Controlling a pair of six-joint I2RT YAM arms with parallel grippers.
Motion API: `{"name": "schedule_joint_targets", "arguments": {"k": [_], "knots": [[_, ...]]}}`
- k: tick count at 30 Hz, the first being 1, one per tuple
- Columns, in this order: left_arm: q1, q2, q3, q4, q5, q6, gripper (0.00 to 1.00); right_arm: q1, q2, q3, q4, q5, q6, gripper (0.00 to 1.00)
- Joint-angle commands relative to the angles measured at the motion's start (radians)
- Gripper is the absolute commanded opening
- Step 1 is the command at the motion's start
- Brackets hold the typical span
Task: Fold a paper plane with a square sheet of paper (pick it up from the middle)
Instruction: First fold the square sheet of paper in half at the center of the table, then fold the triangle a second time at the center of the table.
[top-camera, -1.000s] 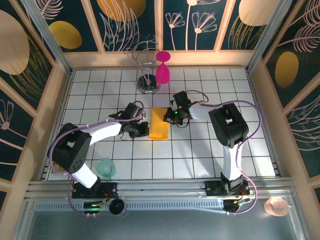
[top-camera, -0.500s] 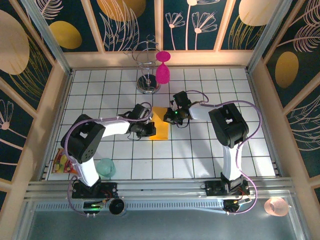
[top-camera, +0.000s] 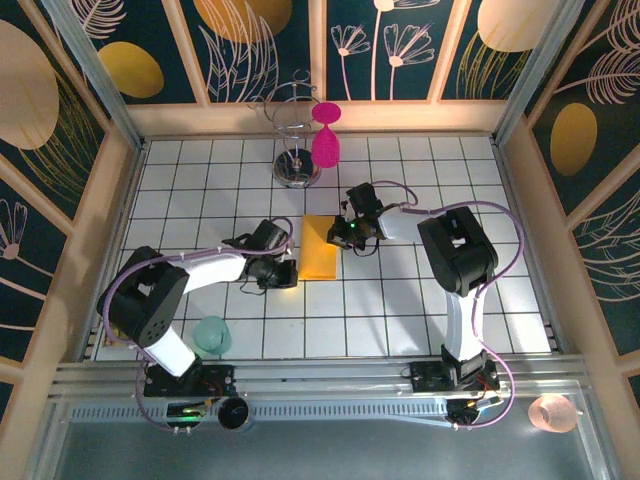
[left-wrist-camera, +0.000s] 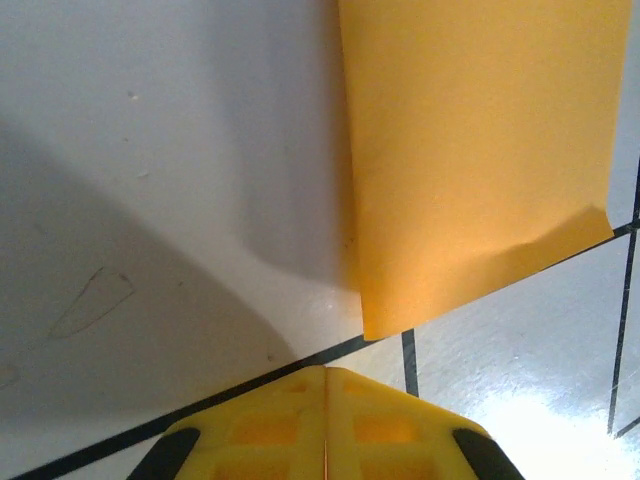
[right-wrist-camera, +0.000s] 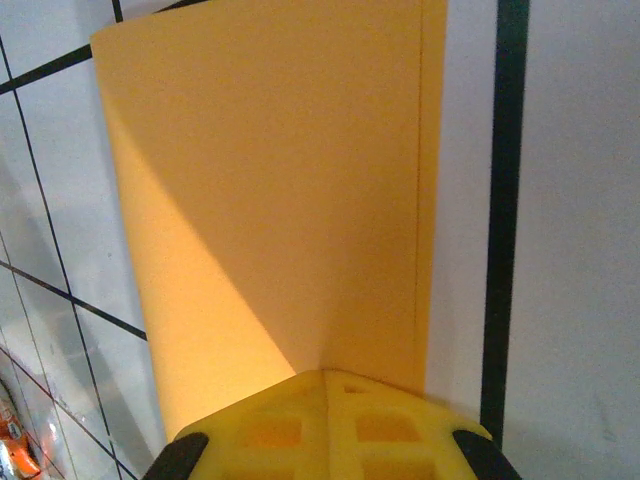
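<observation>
The square sheet of paper (top-camera: 318, 250) lies folded in half as a tall orange-yellow strip on the white grid table (top-camera: 400, 300). In the right wrist view the paper (right-wrist-camera: 270, 200) shows a doubled edge along its right side. My right gripper (top-camera: 341, 235) is shut, and its yellow tips (right-wrist-camera: 325, 373) press down on the paper's right part. My left gripper (top-camera: 291, 272) is just off the strip's lower left edge. In the left wrist view it (left-wrist-camera: 325, 369) is shut with nothing in it, a short gap from a slightly lifted paper corner (left-wrist-camera: 372, 330).
A magenta goblet (top-camera: 326, 142) hangs on a wire stand (top-camera: 296, 170) at the back of the table. A teal cup (top-camera: 211, 333) stands near the left arm's base. Wooden walls (top-camera: 525, 200) close in the table on both sides.
Half a second ago the left gripper was over the paper's left edge. It has since drawn back to the left and nearer. The right gripper has stayed put.
</observation>
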Motion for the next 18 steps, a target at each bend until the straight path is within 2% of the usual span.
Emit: {"name": "schedule_joint_targets", "arguments": {"k": [1, 4, 8, 10, 12, 16, 18], "knots": [[0.0, -0.056, 0.071, -0.016, -0.058, -0.027, 0.11, -0.038, 0.1, -0.059, -0.212, 0.293, -0.02, 0.0], [0.007, -0.067, 0.106, 0.066, -0.085, -0.053, 0.18, -0.037, 0.02, 0.028, -0.171, 0.162, -0.034, 0.03], [0.044, -0.052, 0.101, 0.19, -0.064, -0.114, 0.26, -0.04, -0.072, 0.143, -0.095, 0.006, -0.025, 0.19], [0.063, -0.048, 0.086, 0.254, -0.031, -0.151, 0.32, -0.044, -0.128, 0.156, -0.058, -0.013, -0.007, 0.29], [0.079, -0.039, 0.076, 0.314, 0.008, -0.171, 0.36, -0.05, -0.185, 0.123, -0.028, 0.001, 0.014, 0.33], [0.083, 0.025, 0.099, 0.431, 0.131, -0.207, 0.46, -0.074, -0.306, -0.04, 0.06, 0.038, 0.075, 0.45], [0.083, 0.069, 0.123, 0.455, 0.17, -0.213, 0.47, -0.081, -0.358, -0.117, 0.09, 0.058, 0.096, 0.51]]}}
